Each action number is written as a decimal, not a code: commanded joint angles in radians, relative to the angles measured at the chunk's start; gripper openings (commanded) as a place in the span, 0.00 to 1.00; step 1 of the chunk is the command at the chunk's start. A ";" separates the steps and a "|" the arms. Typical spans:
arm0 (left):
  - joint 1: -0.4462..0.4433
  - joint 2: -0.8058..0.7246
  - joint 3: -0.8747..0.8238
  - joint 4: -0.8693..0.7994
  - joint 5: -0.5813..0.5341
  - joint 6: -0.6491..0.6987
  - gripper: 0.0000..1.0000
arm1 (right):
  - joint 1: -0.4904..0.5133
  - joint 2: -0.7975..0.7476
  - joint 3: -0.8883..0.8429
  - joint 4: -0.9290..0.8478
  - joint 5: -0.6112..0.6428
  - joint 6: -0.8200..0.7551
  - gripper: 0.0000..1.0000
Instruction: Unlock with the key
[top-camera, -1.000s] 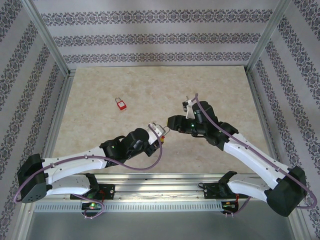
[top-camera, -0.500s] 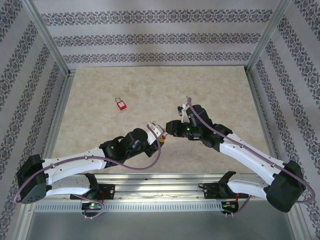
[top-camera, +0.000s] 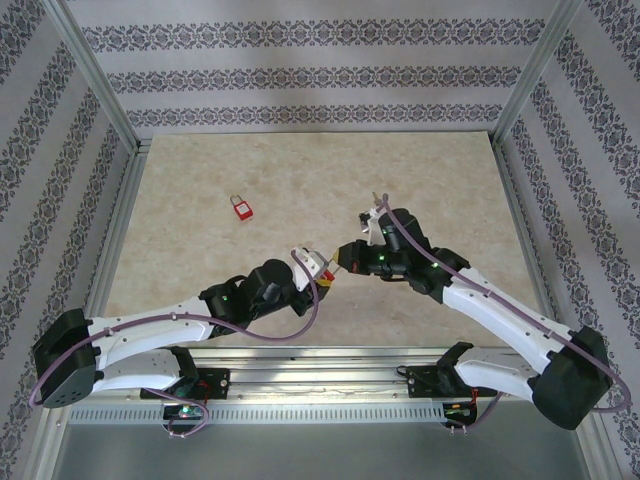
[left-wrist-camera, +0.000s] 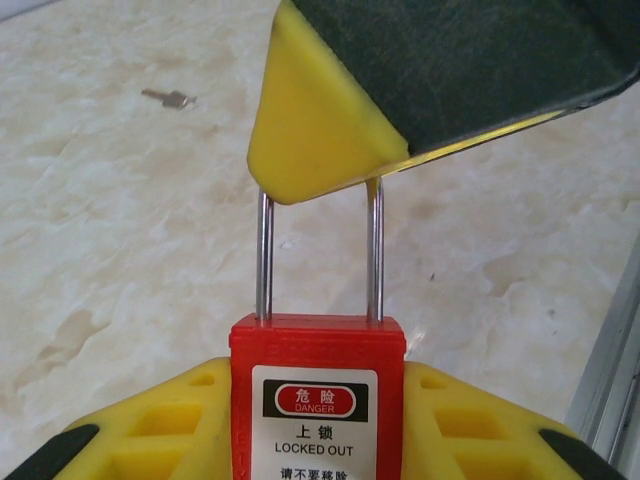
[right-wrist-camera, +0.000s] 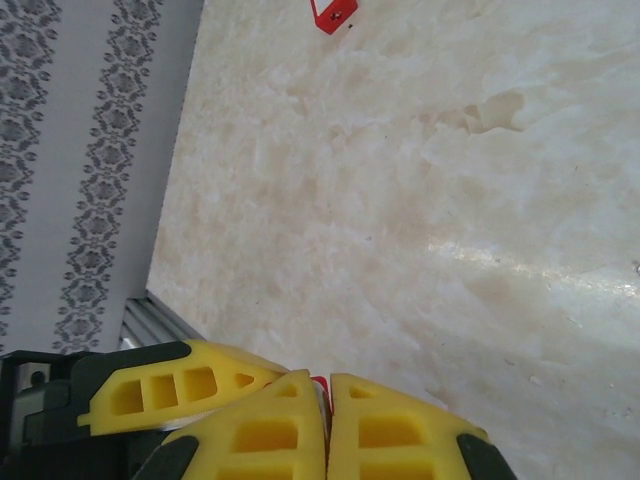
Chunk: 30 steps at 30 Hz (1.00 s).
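Left gripper (top-camera: 320, 269) clamps the red padlock (left-wrist-camera: 318, 395), right gripper (right-wrist-camera: 328, 388) is pinched shut on its shackle (left-wrist-camera: 264, 255), but the key (left-wrist-camera: 170, 98) lies untouched on the table, so unlocking hasn't started.

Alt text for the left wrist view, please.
A red padlock labelled DANGER LOCKED OUT sits between the yellow fingers of the left gripper, the top of its shackle hidden behind the right gripper. A key lies on the marble table behind.

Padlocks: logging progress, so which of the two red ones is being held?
The padlock gripped by the left claw; the other padlock lies loose on the table.
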 joint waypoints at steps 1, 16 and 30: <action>0.009 -0.021 -0.067 -0.044 0.000 -0.032 0.00 | -0.099 -0.050 0.027 -0.030 0.075 0.014 0.00; 0.009 -0.013 -0.069 -0.045 0.051 -0.040 0.00 | -0.120 -0.062 0.036 -0.027 0.024 -0.019 0.00; -0.007 0.014 0.023 -0.099 -0.007 0.074 0.00 | -0.162 -0.065 0.011 -0.034 0.045 0.034 0.58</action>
